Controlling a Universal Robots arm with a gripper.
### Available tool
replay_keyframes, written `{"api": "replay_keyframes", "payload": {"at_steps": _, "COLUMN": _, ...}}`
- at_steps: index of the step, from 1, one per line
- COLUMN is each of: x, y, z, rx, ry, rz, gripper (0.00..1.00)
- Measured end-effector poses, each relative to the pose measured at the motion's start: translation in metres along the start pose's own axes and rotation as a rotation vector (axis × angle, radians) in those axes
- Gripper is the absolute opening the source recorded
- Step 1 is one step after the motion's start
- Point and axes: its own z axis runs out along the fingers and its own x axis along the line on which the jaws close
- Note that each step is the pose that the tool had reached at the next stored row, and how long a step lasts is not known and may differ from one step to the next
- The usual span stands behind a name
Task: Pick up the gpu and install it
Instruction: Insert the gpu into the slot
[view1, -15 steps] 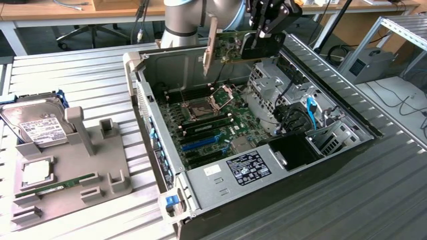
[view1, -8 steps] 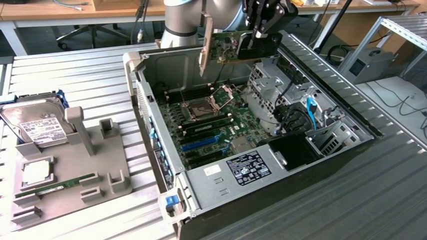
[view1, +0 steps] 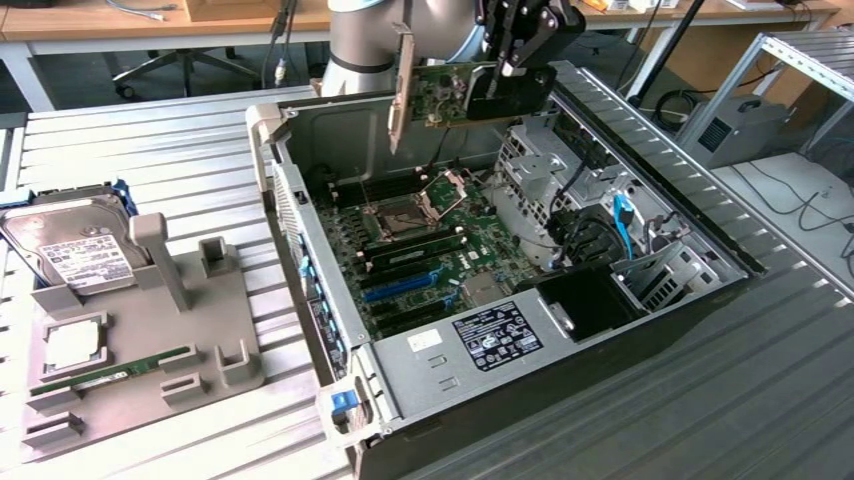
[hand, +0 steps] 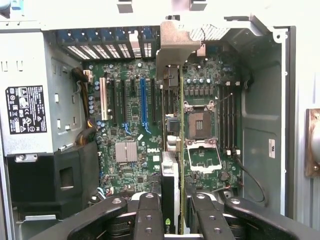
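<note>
1. My tool (view1: 515, 78) is closed on the gpu (view1: 445, 95), which hangs edge-down over the open case (view1: 283, 125), above the motherboard (view1: 427, 235).
2. In the wrist view the card seems to sit beside the blue slot (hand: 143, 100), not over it. I judge its connector could strike board parts.
3. Its metal bracket (view1: 400, 85) may catch the case wall.

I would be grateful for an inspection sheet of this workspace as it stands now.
Surface: ribbed grey metal table, bearing the open black computer case.
Job's things: flat green GPU circuit card held above the case, not seated; green motherboard slots exposed.
Clutter: grey plastic fixture with silver hard drive and thin green memory stick.
Grippers: black gripper shut on the card.
Cables: blue cable inside the case.
Surroundings: wooden desks behind.
</note>
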Motion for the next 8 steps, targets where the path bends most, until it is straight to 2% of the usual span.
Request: {"api": "replay_keyframes", "payload": {"at_steps": 8, "x": -0.0009, "y": 0.0085, "z": 0.0001, "rx": 0.0, "ry": 0.0001, "rz": 0.0, "gripper": 0.27}}
